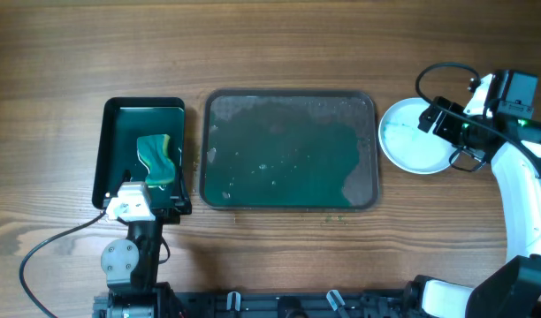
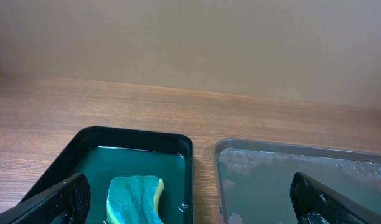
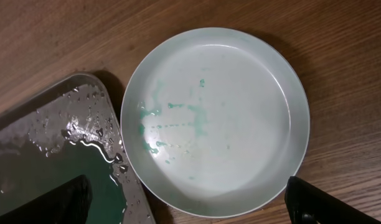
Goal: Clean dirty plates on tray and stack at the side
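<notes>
A white plate (image 1: 410, 141) with teal-green streaks sits on the wood just right of the tray (image 1: 368, 190); I cannot tell whether other plates lie under it. In the right wrist view the plate (image 3: 215, 118) fills the middle, beside the wet corner of the tray (image 3: 47, 134). The tray holds only teal water and droplets. My right gripper (image 1: 432, 117) hovers open over the plate's right part. My left gripper (image 1: 156, 198) is open and empty at the near end of the black tray.
A smaller glossy black tray (image 1: 111, 110) at the left holds teal water and a teal and yellow sponge (image 1: 157, 157), also in the left wrist view (image 2: 134, 199). A narrow strip of wood separates the black tray (image 2: 141, 134) from the tray (image 2: 302, 155).
</notes>
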### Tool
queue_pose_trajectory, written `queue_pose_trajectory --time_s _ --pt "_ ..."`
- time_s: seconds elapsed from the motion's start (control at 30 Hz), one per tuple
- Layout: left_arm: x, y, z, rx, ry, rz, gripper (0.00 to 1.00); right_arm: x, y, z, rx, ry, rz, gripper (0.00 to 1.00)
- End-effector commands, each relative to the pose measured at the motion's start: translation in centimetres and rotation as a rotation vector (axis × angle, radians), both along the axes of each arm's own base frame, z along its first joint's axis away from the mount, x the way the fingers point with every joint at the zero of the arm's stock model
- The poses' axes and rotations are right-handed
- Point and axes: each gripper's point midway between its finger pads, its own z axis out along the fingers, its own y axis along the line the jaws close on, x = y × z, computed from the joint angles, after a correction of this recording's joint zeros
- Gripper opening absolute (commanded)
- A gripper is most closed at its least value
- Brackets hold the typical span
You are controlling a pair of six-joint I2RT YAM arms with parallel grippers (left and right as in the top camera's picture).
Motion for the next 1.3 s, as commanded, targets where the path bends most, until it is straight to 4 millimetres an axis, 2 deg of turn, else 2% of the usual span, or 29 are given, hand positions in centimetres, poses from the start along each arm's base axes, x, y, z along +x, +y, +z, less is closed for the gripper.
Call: queue_pose_trajectory --time_s 0.0,0.47,0.5,0.53,0.6,0.67,0.73,0.77,0.8,0.87,0.9,1.0,1.1,1.2,1.27 --pt "0.0 0.1 -0.2 0.017 0.0 0.008 1.0 0.4 0.3 0.6 0.012 -0.018 0.003 1.0" --pt "0.0 0.1 -0.2 0.017 0.002 0.008 1.0 0.3 0.2 0.5 0.002 -0.015 0.003 1.0" --pt "0.0 0.1 -0.2 0.016 0.002 0.008 1.0 0.3 -0.1 1.1 -0.028 -0.031 -0.004 1.0" --pt "0.0 0.1 -0.2 0.017 0.002 0.008 1.0 0.6 0.0 2.8 -0.057 -0.102 0.004 1.0" --pt "0.0 0.1 -0.2 0.017 0.002 0.008 1.0 1.0 2.0 6.8 -0.12 -0.304 0.083 1.0" --pt "0.0 0.1 -0.2 0.016 0.002 0.008 1.0 0.4 6.8 12.3 -0.231 -0.63 0.28 1.0" --pt "0.0 0.1 -0.2 0.017 0.002 0.008 1.0 -2.1 10.7 15.8 -0.312 -0.887 0.423 1.0" --pt "0.0 0.1 -0.2 0.016 0.002 0.008 1.0 -3.7 11.9 16.9 -0.329 -0.999 0.456 1.0" --pt "0.0 0.1 -0.2 0.016 0.002 0.008 1.0 -5.4 12.4 17.1 -0.329 -1.093 0.459 1.0" --pt "0.0 0.1 -0.2 0.016 0.002 0.007 1.0 -7.5 12.2 15.7 -0.328 -1.161 0.446 1.0" --pt "0.0 0.1 -0.2 0.016 0.002 0.008 1.0 -8.6 12.2 13.8 -0.326 -1.174 0.449 1.0" --pt "0.0 0.1 -0.2 0.016 0.002 0.008 1.0 -9.7 12.1 9.5 -0.306 -1.177 0.444 1.0" --pt "0.0 0.1 -0.2 0.016 0.002 0.008 1.0 -9.9 12.1 5.9 -0.3 -1.154 0.448 1.0" --pt "0.0 0.1 -0.2 0.016 0.001 0.007 1.0 -10.2 12.0 4.1 -0.295 -1.106 0.457 1.0" --pt "0.0 0.1 -0.2 0.017 0.002 0.008 1.0 -10.5 12.0 5.0 -0.299 -1.142 0.45 1.0"
